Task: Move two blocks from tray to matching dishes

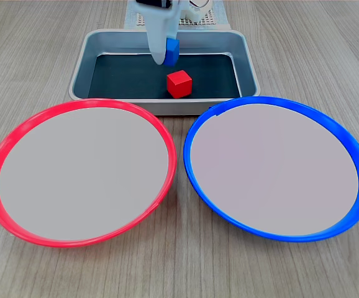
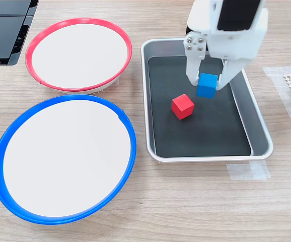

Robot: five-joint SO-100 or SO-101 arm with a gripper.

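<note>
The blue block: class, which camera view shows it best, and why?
The second exterior view. There the blue block shows nearly whole between the fingers over the tray. In the first exterior view the arm hides most of the blue block; only one side peeks out.

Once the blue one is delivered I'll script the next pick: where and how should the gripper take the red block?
Come straight down on the red block: it lies alone on the tray floor, top face clear. Pinch two opposite side faces, turning the wrist, since the cube sits skewed to the tray walls.
</note>
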